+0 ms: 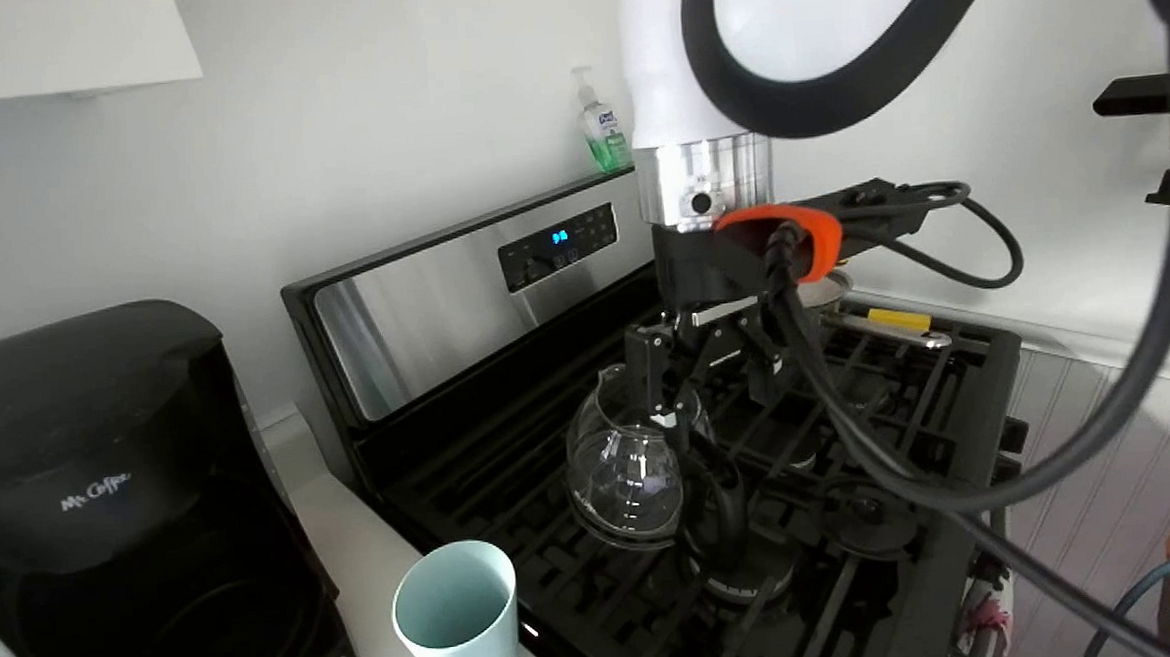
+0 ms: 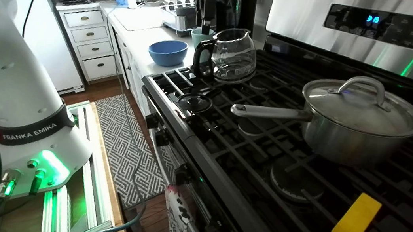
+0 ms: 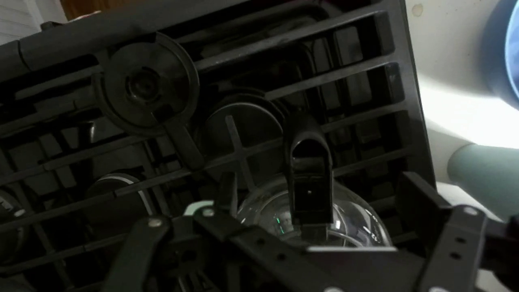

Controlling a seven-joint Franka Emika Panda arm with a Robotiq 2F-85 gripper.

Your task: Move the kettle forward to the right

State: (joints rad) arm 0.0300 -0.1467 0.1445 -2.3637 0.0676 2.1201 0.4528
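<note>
Above the stove point(image 1: 396, 343), the arm point(image 1: 662, 84) points downward, its end effector point(image 1: 717, 392) spread wide close to the kettle point(image 1: 625, 482).

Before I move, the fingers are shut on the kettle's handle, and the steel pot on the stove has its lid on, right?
The fingers are open, not shut: the wrist view shows them apart, with a gap on each side of the handle of the kettle. The steel pot on the stove does have its lid on.

the white arm point(image 2: 27, 84) has a black franka emika band point(image 2: 32, 134) and black tool point(image 3: 320, 182).
</note>
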